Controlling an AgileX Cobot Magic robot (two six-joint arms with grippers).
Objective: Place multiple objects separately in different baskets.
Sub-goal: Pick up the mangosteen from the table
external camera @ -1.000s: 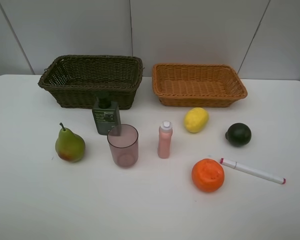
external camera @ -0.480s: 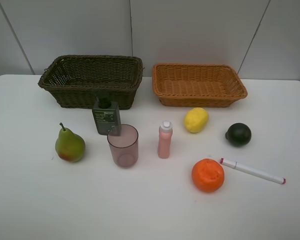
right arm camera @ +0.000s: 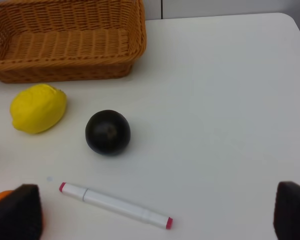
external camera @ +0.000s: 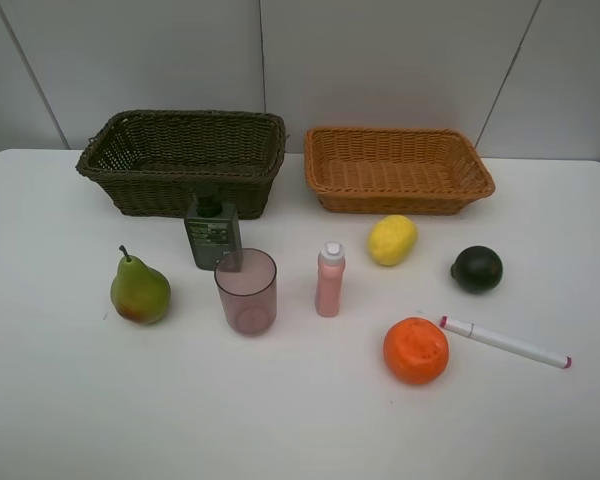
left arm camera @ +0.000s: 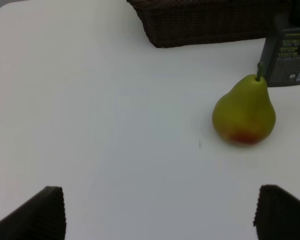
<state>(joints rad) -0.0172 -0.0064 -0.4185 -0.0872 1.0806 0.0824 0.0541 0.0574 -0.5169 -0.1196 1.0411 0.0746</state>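
Wide and empty, left pincer (left arm camera: 160,215) and right pincer (right arm camera: 155,212) show only tips — dark green pump bottle (external camera: 212,236) blends into dark brown-green wicker basket (external camera: 130,190) behind.

- Bright, even, diffuse light falls from above; the white desk (external camera: 300,430) shows no harsh glare in the high view.
- Shadows are faint and short, lying close under the pear (external camera: 140,291) and the orange (external camera: 416,350).
- The left wrist view is soft: the pear looks slightly blurred and the desk takes a cool, greyish cast.
- The left tool (left arm camera: 157,215) and right tool (right arm camera: 157,215) show only as dark, out-of-focus blocks.
- The right wrist view is sharper, and the marker (right arm camera: 115,205) has crisp edges.
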